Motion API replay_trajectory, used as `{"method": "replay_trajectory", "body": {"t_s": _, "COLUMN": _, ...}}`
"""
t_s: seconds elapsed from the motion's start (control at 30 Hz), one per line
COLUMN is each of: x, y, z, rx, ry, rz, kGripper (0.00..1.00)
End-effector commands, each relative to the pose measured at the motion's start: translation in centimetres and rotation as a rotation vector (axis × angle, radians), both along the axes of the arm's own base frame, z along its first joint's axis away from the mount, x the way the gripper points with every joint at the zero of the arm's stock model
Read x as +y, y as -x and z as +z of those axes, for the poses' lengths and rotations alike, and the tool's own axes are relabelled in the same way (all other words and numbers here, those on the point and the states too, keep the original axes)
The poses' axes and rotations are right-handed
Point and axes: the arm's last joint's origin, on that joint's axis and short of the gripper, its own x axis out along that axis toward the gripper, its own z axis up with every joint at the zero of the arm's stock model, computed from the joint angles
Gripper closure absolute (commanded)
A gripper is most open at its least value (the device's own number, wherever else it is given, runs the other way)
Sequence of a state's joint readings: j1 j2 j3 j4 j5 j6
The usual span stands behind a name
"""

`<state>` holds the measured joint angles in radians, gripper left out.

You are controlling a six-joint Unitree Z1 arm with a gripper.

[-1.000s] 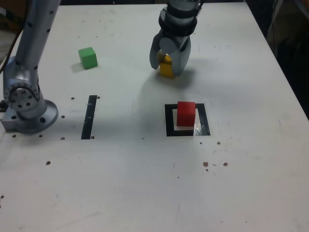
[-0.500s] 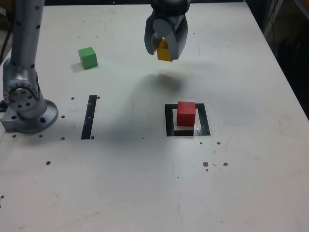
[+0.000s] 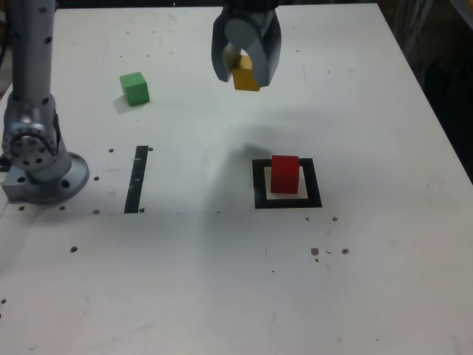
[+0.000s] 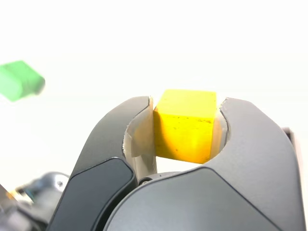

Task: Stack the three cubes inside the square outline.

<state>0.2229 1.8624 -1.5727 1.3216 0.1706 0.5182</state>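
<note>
Yellow cube w/ faint dark specks; red cube; green cube. Square outline: black tape, cream centre. Black strip. Gripper grey. Table off-white, small dark spots.

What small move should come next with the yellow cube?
Probably carry the hand across until the yellow cube hangs over the red cube. It is gripped and off the table, while the red one already sits in the black square.
</note>
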Motion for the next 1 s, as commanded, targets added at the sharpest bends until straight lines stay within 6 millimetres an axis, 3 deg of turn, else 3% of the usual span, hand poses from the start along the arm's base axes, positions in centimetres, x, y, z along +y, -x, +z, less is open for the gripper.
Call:
{"method": "replay_trajectory", "body": {"t_s": 0.0, "x": -2.2, "y": 0.2, "z": 1.1, "rx": -0.02, "ry": 0.002, "rz": 0.047, "kGripper": 0.83}}
{"method": "replay_trajectory", "body": {"t_s": 0.17, "x": -7.2, "y": -0.3, "z": 1.9, "rx": -0.012, "ry": 0.008, "rz": 0.097, "kGripper": 0.83}}
{"method": "replay_trajectory", "body": {"t_s": 0.53, "x": -13.2, "y": -1.9, "z": -0.5, "rx": 0.027, "ry": 0.034, "rz": 0.194, "kGripper": 0.83}}
{"method": "replay_trajectory", "body": {"t_s": 0.97, "x": -13.9, "y": -5.5, "z": -3.2, "rx": 0.048, "ry": 0.044, "rz": 0.221, "kGripper": 0.83}}
